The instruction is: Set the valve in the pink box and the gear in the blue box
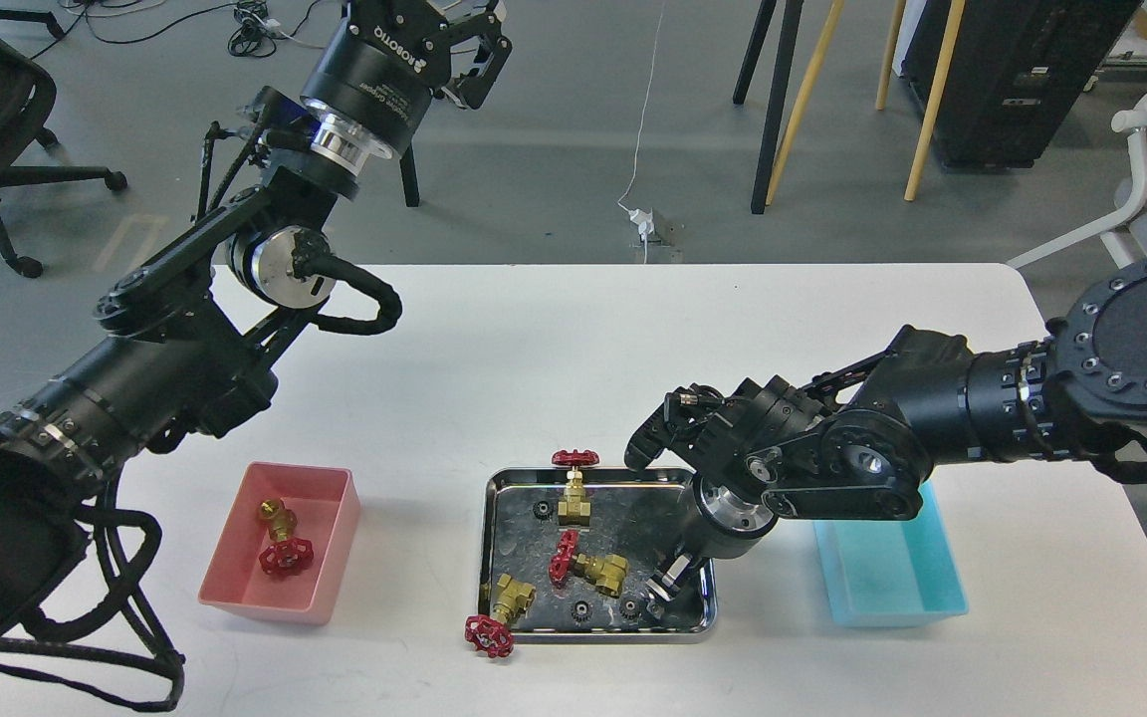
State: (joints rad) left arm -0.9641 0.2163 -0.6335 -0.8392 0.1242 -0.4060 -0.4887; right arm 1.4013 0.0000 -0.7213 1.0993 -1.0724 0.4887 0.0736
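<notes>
A steel tray holds three brass valves with red handwheels: one at the back, one in the middle, and one at the front left with its wheel over the rim. Small black gears lie in the tray, one at the back left, one at the front middle and one at the front right. My right gripper points down into the tray's front right corner, fingers slightly apart, beside that front right gear. The pink box holds one valve. The blue box looks empty. My left gripper is raised far behind the table, empty.
The white table carries the pink box at the front left, the tray in the middle and the blue box at the right. My right forearm reaches over the blue box's back end. Chairs and stand legs are on the floor beyond.
</notes>
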